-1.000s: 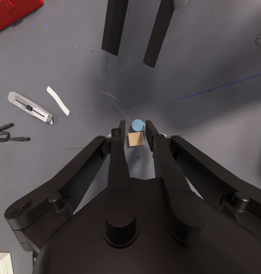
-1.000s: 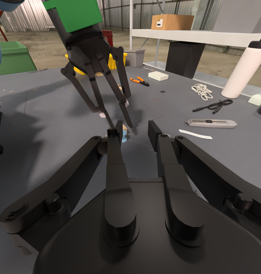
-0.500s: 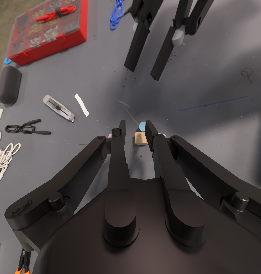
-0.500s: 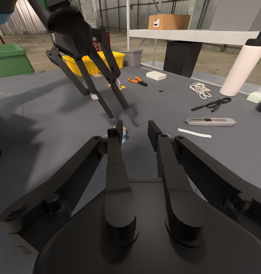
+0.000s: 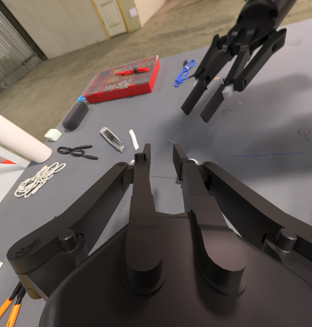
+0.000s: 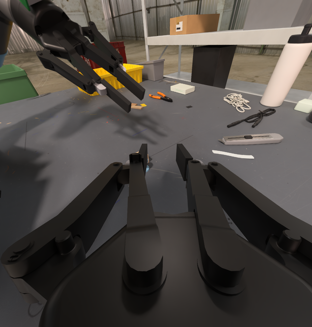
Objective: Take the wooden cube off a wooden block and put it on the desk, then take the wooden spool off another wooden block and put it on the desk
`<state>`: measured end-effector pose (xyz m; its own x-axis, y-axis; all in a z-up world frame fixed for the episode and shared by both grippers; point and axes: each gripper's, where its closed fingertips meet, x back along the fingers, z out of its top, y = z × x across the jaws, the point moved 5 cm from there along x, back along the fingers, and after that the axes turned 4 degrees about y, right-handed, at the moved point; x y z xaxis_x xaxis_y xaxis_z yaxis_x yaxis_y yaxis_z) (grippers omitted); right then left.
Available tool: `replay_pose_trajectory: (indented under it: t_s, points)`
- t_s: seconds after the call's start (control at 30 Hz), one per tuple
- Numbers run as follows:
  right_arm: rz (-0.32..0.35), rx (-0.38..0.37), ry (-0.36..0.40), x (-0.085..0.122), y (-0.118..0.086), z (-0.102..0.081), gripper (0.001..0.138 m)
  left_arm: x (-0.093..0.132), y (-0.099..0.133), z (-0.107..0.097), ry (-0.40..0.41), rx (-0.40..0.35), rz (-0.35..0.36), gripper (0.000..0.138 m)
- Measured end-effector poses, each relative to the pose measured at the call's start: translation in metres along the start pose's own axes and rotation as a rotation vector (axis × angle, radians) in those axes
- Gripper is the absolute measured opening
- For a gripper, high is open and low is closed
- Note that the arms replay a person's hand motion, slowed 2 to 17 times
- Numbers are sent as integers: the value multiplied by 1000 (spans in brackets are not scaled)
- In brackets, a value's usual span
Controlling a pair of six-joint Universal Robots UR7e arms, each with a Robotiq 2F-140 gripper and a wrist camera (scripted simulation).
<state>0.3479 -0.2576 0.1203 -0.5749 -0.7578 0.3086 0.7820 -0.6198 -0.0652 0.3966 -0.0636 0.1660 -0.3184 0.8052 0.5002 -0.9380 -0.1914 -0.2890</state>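
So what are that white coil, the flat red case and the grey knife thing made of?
The white coil looks like soft twisted rope: matte, fibrous loops lying limp on the desk. The red case seems to be glossy hard plastic with a clear lid, since small parts show through its compartments. The knife looks like dull cast metal or grey plastic, with a black slider; I can't say which.

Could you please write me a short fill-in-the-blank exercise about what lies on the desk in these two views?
1. The flat parts case at the desk's far edge is ____ in colour.
2. The pliers near the white box have ____ handles.
3. The white strip lies beside the grey utility ____.
4. The left gripper has its jaws ____, with nothing between them.

Missing words: red; orange; knife; open
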Motion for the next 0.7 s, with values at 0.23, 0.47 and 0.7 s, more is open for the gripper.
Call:
replay_pose_trajectory:
  t_s: [0.23, 0.47, 0.7]
  points:
    - [-8, -58, 17, -4, 3, 0, 42, 25, -25, -2, 152, 82, 136, 32]
    - [-18, -132, 53, -7, 6, 4, 39, 47, -46, -14, 275, 185, 243, 28]
    - [-34, -200, 89, -11, 10, 8, 37, 58, -62, -34, 337, 336, 275, 27]
